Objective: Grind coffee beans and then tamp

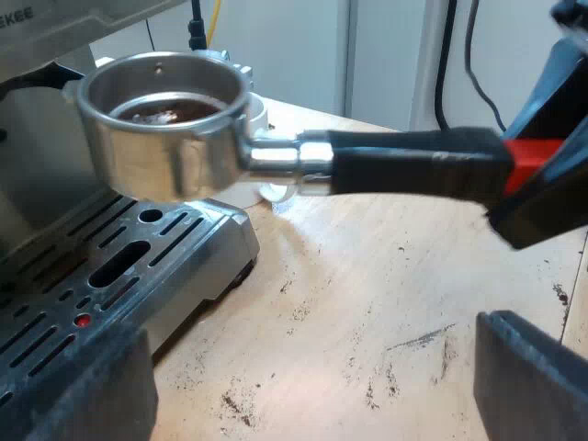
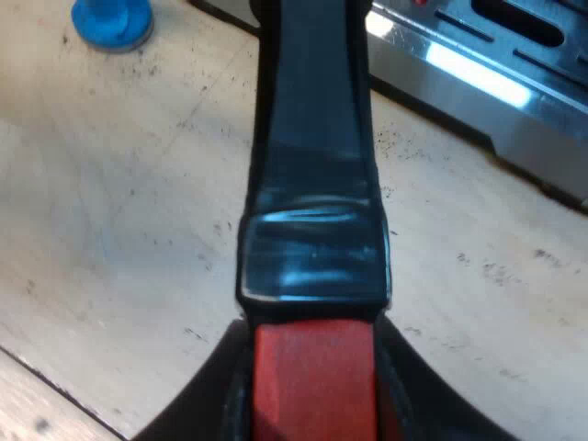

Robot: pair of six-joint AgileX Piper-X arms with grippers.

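Observation:
The metal holder (image 1: 165,129) hangs in the air over the edge of the espresso machine's drip tray (image 1: 119,266), with dark ground coffee (image 1: 165,112) in its basket. Its dark handle (image 1: 413,163) ends in red (image 1: 525,158). My right gripper (image 1: 542,175) is shut on that red end. From its own wrist the handle (image 2: 312,165) runs away from the camera, the red end (image 2: 312,377) pinched between the fingers of the right gripper (image 2: 312,404). My left gripper (image 1: 312,386) stands open low over the wooden table, below the handle, holding nothing.
A blue tamper (image 2: 112,20) stands on the wooden table (image 2: 119,211) beyond the handle. Coffee grounds are scattered over the table (image 1: 367,331). A white object (image 1: 266,188) sits partly hidden behind the holder. The machine's steel front (image 2: 487,83) lies close by.

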